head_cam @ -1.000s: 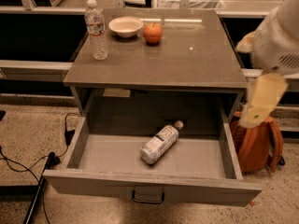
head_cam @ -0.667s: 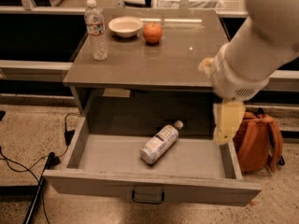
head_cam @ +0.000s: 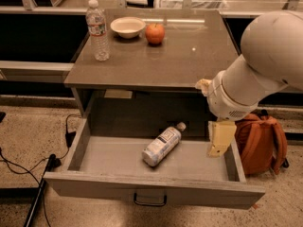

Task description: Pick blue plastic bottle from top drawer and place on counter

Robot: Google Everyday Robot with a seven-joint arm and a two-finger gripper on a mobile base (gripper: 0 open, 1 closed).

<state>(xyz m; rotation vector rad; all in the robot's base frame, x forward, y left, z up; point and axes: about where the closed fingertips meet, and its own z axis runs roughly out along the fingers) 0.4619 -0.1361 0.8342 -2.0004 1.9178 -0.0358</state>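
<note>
Tool (head_cam: 220,138) lower now — over top drawer's (head_cam: 94,186) right end | grip: open | blue plastic bottle (head_cam: 162,144) unmoved

A bottle (head_cam: 162,144) lies in the drawer (head_cam: 151,184) below the counter (head_cam: 165,63). At the counter's back: water bottle (head_cam: 98,30) left, bowl (head_cam: 128,27), then apple (head_cam: 155,33). The gripper (head_cam: 218,144) hangs over the drawer's right side, beside a backpack (head_cam: 261,143).
</note>
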